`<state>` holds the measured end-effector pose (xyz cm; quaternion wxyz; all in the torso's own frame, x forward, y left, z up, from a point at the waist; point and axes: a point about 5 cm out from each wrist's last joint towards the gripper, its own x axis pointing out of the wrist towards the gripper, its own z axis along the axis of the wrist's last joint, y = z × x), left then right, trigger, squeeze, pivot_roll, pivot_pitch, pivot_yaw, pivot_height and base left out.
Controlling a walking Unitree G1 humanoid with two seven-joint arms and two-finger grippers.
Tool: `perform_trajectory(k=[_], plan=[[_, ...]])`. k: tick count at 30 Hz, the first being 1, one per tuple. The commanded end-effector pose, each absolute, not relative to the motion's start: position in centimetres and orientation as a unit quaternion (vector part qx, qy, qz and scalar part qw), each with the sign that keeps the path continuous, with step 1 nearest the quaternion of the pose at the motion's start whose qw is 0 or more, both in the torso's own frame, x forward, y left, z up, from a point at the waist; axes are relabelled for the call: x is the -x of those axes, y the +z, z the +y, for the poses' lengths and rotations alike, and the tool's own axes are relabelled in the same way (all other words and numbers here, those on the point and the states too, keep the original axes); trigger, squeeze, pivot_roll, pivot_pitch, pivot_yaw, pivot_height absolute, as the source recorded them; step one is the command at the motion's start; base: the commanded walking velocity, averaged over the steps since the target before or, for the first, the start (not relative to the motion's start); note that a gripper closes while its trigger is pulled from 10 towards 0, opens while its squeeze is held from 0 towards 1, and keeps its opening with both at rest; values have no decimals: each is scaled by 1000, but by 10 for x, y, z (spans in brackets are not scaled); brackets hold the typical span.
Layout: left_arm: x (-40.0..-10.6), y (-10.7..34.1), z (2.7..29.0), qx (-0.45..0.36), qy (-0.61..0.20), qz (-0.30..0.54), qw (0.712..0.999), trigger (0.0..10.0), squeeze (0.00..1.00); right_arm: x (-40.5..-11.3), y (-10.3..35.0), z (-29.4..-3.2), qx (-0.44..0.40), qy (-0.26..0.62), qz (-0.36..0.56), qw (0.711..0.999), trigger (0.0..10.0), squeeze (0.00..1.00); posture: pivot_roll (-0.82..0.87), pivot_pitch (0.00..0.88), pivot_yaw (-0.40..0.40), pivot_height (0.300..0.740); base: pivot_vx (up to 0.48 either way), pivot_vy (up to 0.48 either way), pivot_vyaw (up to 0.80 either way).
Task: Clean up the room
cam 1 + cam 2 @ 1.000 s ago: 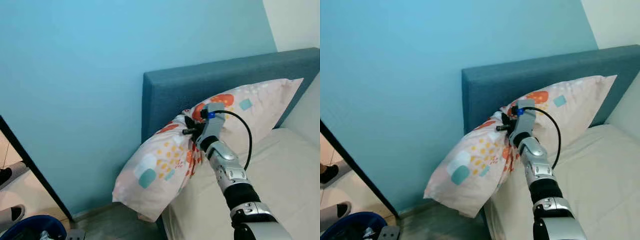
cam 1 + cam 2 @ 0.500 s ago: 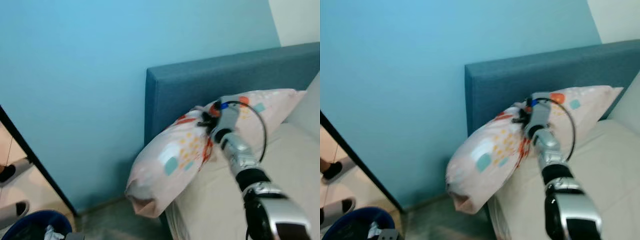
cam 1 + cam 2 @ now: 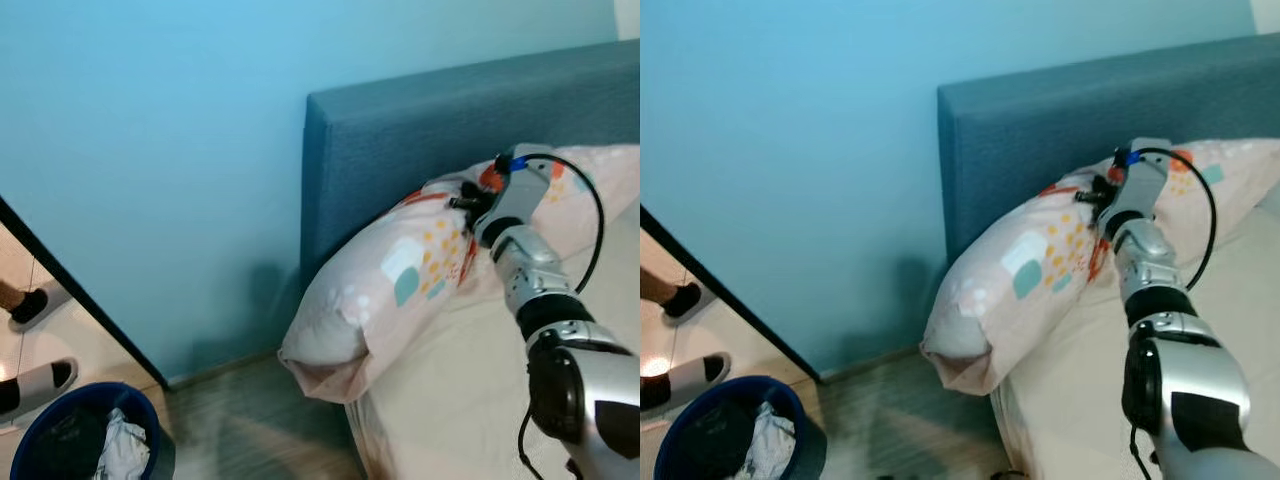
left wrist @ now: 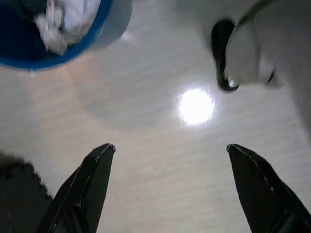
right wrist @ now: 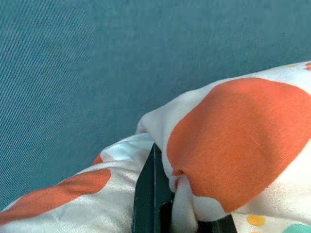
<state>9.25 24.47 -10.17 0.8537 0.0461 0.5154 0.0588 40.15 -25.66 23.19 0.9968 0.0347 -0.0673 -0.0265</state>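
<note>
The left gripper (image 4: 167,189) is seen in its wrist view hanging over pale floor, its two black fingers spread wide apart with nothing between them. Near it on the floor a blue bin (image 3: 70,440) holding crumpled white material (image 3: 120,448) is noted, and beside that a person's foot in a grey slipper (image 3: 35,385). Further out, the mattress (image 3: 470,390) is observed with a patterned pillow (image 3: 400,290) lying across its head end, one end overhanging the bed's corner above the floor. The right gripper (image 3: 468,203) is clenched on a fold of the pillow's upper edge, the fabric bunched around one black finger (image 5: 146,194). Behind the pillow stands the blue headboard (image 3: 420,130), backed by a light blue wall (image 3: 150,150).
</note>
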Motion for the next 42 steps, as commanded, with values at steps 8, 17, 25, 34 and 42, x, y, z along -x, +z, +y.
perform_trajectory(k=[8,17,25,34,42], plan=[[-71,-103,253,-48,65,529,845,10000,0,-397,298,-283,-24,-71,-178,981,10000,0,77,293,-11,740,0,0,0],[-68,-104,253,-50,65,530,844,10000,0,-387,333,-304,20,-103,-210,972,10000,0,75,297,-10,740,0,0,0],[-68,-104,253,-51,64,530,844,10000,0,-382,347,-310,36,-111,-228,967,10000,0,64,276,-15,740,0,0,0],[-69,-103,253,-54,50,526,847,10000,0,-380,287,-318,3,-136,-176,975,10000,0,65,292,-9,740,0,0,0],[-67,-103,255,-62,38,533,843,10000,0,-356,197,-337,-48,-202,-90,974,10000,0,68,328,19,740,0,0,0]])
